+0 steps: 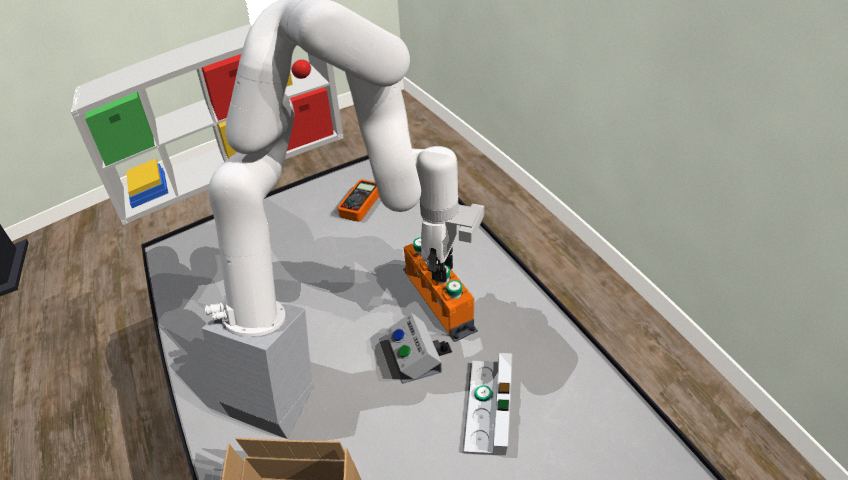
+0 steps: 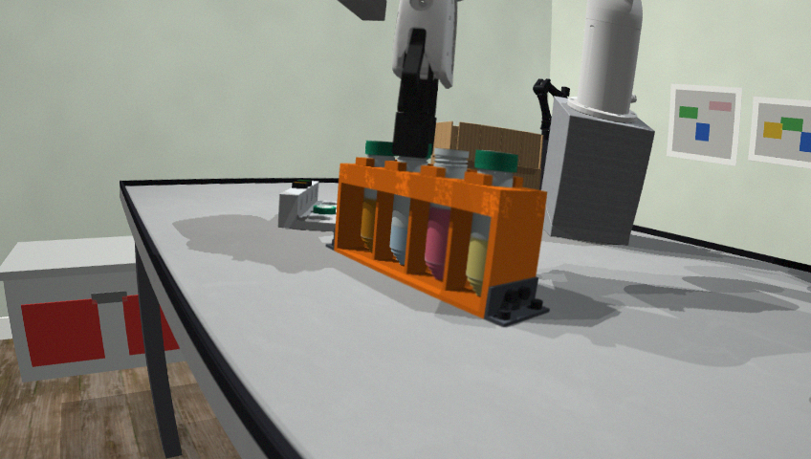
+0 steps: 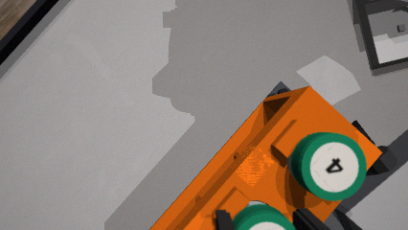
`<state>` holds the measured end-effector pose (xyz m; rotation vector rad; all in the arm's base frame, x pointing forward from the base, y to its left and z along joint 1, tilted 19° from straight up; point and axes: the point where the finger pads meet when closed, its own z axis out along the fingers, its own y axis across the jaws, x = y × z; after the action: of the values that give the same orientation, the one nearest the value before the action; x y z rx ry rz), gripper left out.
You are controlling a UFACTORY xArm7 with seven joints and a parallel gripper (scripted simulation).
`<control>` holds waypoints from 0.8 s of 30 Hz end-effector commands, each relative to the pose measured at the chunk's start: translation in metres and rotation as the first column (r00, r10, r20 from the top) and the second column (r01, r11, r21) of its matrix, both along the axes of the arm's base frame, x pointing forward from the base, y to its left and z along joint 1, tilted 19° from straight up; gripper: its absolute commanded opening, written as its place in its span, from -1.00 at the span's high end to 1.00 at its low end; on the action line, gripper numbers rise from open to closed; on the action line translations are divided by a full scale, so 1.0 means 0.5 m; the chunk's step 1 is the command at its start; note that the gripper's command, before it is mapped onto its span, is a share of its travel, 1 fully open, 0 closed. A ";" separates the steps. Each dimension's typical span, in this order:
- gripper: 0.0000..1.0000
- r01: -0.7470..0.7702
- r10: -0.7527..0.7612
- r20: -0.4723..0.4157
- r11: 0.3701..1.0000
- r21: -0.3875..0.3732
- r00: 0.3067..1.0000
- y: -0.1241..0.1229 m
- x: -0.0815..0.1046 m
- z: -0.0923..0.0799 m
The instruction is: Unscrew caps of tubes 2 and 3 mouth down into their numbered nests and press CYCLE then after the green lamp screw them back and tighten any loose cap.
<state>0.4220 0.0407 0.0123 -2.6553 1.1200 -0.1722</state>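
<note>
The orange decapping station [image 1: 439,286] holds its tubes in a row. My gripper [image 1: 440,270] stands upright over tube 3 and is shut on its green cap [image 3: 262,221], which still sits on the tube. The wrist view shows only the top edge of that cap between my fingers. Cap 4 [image 3: 329,166] is on its tube beside it. Tube 2 [image 2: 450,156] stands open with no cap. Cap 1 [image 2: 495,161] is on its tube. One green cap [image 1: 482,392] lies in the second nest of the cap tray [image 1: 487,410].
The key housing [image 1: 408,355] carries the blue CYCLE key [image 1: 396,334] and the green READY key [image 1: 404,350], both unlit. The tray's amber lamp [image 1: 503,387] and green lamp [image 1: 503,405] look dark. An orange multimeter [image 1: 358,199] lies behind the station. A cardboard box [image 1: 291,460] stands at the front.
</note>
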 end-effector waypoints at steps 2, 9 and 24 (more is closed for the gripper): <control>1.00 -0.045 0.044 0.028 0.998 0.034 0.999 -0.003 0.002 0.002; 0.08 -0.045 0.044 0.028 0.998 0.034 0.999 -0.003 0.002 0.002; 0.08 0.398 -0.388 -0.095 0.910 0.118 0.917 -0.003 0.002 0.002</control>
<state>0.4217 0.0400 0.0120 -2.4388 1.3949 -0.1068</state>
